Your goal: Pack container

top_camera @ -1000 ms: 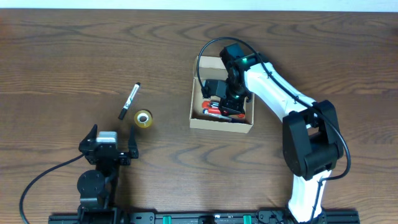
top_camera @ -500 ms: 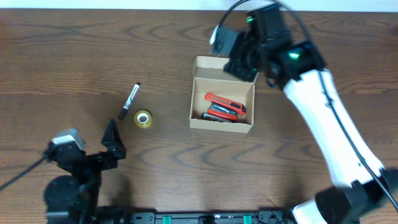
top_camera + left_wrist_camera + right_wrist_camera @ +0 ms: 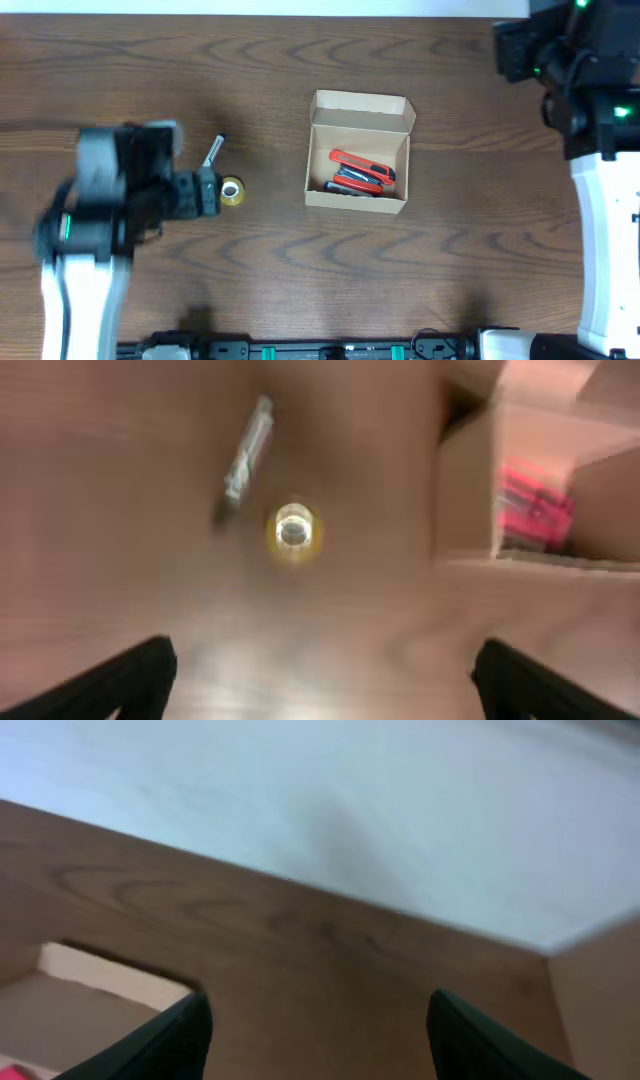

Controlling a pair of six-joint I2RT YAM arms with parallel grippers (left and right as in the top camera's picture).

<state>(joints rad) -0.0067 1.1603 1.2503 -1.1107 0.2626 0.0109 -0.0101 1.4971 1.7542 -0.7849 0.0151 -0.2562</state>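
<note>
The container (image 3: pixel 360 192), a tan cardboard box with its flap lid open at the back, sits mid-table with a red tool (image 3: pixel 362 165) and dark items inside. A black-and-white marker (image 3: pixel 212 150) and a yellow tape roll (image 3: pixel 231 191) lie to its left. My left gripper (image 3: pixel 320 690) hangs open just short of the tape roll (image 3: pixel 293 530) and marker (image 3: pixel 245 460), with nothing between its fingers. My right gripper (image 3: pixel 315 1040) is open and empty over the table's far right, the container's flap (image 3: pixel 100 980) at its lower left.
The far table edge (image 3: pixel 400 915) runs close ahead of the right gripper, with a pale surface beyond it. The right arm (image 3: pixel 600 150) stands along the right side and the blurred left arm (image 3: pixel 90 220) along the left.
The right arm rose out of the container and swung to the far right corner, its jaws opening. The left arm rose a little beside the tape roll and marker.
</note>
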